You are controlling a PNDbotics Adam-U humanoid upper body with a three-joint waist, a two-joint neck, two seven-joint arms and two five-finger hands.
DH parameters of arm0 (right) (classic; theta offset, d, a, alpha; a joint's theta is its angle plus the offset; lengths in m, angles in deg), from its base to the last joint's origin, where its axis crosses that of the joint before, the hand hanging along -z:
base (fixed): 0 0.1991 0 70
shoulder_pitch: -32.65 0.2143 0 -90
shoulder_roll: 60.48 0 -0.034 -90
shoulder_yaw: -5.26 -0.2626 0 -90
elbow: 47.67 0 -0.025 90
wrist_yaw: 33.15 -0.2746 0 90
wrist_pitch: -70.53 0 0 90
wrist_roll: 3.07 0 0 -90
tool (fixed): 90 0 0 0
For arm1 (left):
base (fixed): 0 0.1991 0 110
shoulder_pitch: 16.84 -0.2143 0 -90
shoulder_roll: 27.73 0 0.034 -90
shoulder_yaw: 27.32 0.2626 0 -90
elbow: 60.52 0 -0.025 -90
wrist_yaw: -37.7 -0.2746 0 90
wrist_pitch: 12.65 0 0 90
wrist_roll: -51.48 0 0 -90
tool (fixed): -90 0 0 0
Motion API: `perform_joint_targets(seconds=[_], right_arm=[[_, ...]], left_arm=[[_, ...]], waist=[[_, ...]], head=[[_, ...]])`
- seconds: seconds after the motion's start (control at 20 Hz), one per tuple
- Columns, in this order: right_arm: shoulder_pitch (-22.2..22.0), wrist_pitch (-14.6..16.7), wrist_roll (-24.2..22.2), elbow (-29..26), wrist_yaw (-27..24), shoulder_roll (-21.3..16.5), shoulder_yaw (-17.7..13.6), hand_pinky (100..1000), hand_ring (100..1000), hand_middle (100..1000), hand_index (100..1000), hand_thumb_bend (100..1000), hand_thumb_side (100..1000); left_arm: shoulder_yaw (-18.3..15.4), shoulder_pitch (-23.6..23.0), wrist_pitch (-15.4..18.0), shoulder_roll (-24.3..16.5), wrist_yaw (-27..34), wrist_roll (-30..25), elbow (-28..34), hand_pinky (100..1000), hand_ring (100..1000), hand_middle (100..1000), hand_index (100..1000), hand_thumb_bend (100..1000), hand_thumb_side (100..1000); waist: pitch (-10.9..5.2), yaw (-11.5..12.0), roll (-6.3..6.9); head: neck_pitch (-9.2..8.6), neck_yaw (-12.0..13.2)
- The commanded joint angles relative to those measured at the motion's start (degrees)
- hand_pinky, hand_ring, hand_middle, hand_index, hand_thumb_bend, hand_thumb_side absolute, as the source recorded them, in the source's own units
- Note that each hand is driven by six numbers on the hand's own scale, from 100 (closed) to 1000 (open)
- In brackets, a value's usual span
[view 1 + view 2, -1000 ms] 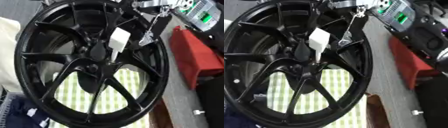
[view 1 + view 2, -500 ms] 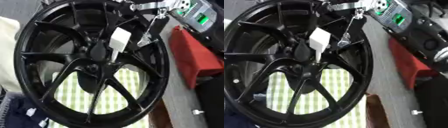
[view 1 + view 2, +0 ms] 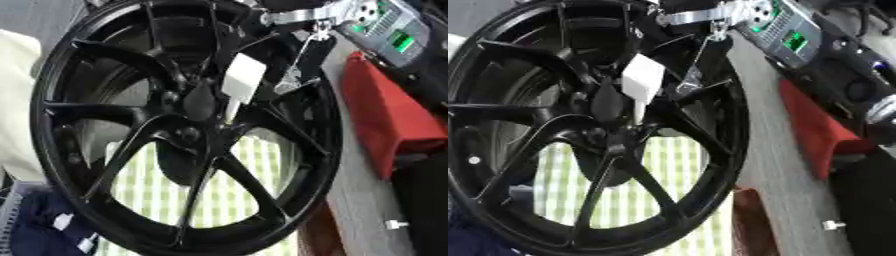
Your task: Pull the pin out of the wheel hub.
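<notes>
Since the earlier frames, little has shifted: the white pin (image 3: 241, 82) keeps its place at the hub, and the wheel (image 3: 184, 125) sits as before.

- Wheel: black, multi-spoke, lying flat, face up, filling the view.
- Pin: white, cube-shaped head above a thin stem, stem entering the hub centre.
- Right hand (image 3: 302, 12): dark, with silver parts, at the upper rim; finger state cannot be told.
- Green-checked cloth (image 3: 236, 195): visible through the spokes.
- Red box (image 3: 389, 125): to the right of the wheel.
</notes>
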Motion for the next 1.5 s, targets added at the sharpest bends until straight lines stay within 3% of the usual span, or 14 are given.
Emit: perform_joint_targets(seconds=[0.05,1.05,1.35,1.5], right_arm=[[0.6,11.1,-11.1,0.2,0.5,-2.1,-0.5,782,790,640,766,442,100],[0.7,9.5,-11.1,1.2,-0.9,-1.8,0.4,759,766,562,701,417,100],[1.1,9.9,-11.1,0.9,-0.8,-1.8,0.0,775,788,651,777,467,100],[1.5,10.5,-11.1,0.7,-1.2,-1.9,-0.2,778,789,650,776,465,100]], left_arm=[[0.0,0.7,0.0,-0.5,0.0,-0.1,1.1,708,613,538,757,358,708],[0.0,0.8,-0.1,-0.5,0.1,0.0,1.0,707,610,537,758,364,706],[0.0,0.8,-0.3,-0.6,0.1,0.0,1.0,707,609,536,758,369,705],[-0.1,0.7,-0.3,-0.6,0.1,0.0,1.0,707,609,536,758,369,704]], waist=[[-0.86,0.0,0.34],[-1.09,0.0,0.27],[-1.18,0.0,0.25],[-1.40,-0.1,0.19]], head=[[0.09,-0.2],[0.58,-0.4],[0.77,-0.4],[0.81,-0.4]])
